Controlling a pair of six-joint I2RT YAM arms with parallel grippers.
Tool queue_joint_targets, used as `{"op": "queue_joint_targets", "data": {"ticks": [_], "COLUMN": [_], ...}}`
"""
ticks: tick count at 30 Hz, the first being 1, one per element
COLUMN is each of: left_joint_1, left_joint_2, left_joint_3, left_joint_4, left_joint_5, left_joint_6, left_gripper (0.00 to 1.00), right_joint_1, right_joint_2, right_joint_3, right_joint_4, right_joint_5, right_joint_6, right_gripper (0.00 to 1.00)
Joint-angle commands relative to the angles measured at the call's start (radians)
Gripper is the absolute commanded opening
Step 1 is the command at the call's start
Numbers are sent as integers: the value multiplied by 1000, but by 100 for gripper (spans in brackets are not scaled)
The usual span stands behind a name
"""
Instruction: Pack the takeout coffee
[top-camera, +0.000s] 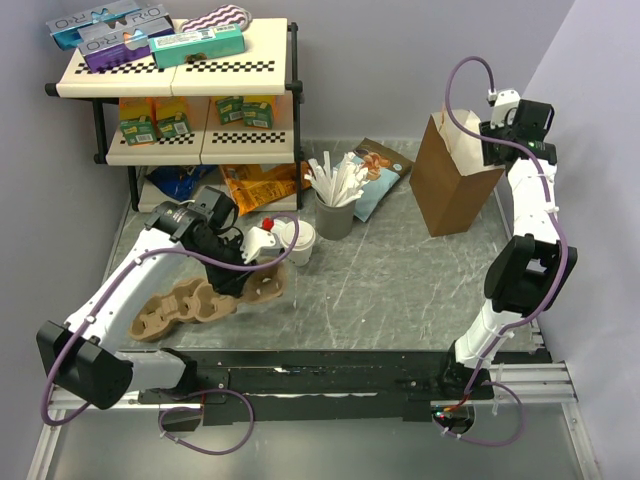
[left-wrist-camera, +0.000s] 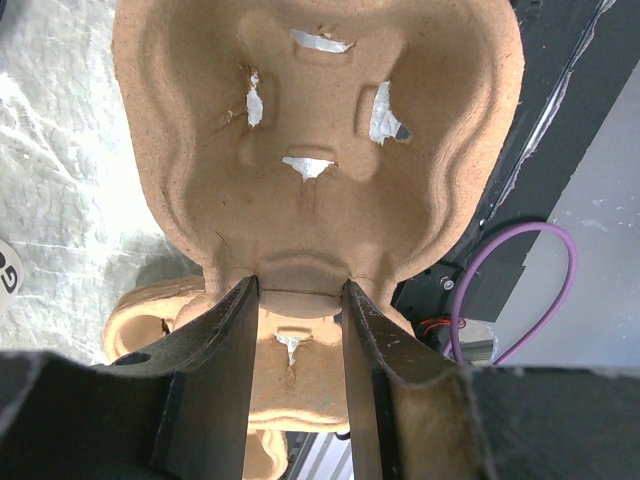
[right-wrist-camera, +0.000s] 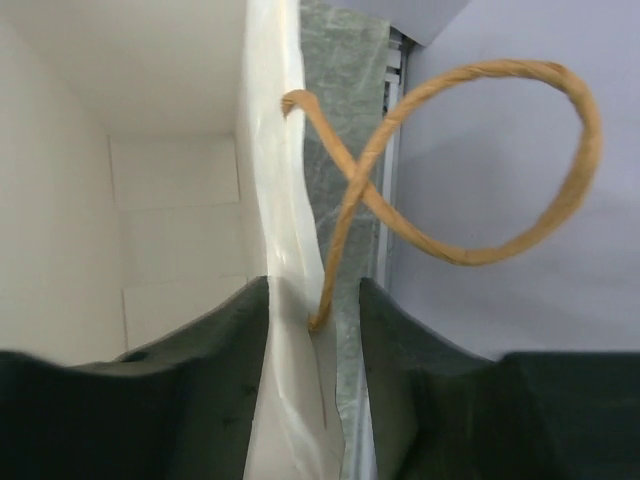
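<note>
The takeout coffee (top-camera: 298, 240) stands upright on the grey surface (top-camera: 400, 290), lid on, just beside the straw holder (top-camera: 335, 215) on its left, free of both arms

Left of the straw holder and nearer the arm bases, the left gripper (left-wrist-camera: 300, 290) has its jaws clamped on the narrow middle of a brown pulp cup carrier (top-camera: 200, 300); the carrier is clear of the surface

Well to the right of the straw holder stands a brown paper bag (top-camera: 450, 185), upright, mouth open. The right gripper (right-wrist-camera: 313, 300) is at the bag's right rim, jaws apart, with the bag's white inner wall and the foot of its twisted paper handle (right-wrist-camera: 470, 160) between them; a gap shows beside the right-hand jaw
</note>
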Motion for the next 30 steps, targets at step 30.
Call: {"op": "queue_joint_targets", "data": {"ticks": [30], "left_joint_1": [-298], "left_joint_2": [-22], "left_joint_3": [391], "left_joint_4": [575], "left_joint_5": [130], "left_joint_6": [-300], "left_gripper": [1], "right_joint_1": [46], "right_joint_2": [-1094], "right_joint_3": [-753], "right_joint_4": [-180], "right_joint_5": [-527], "right_joint_6": [-469], "right_gripper": [0]}}
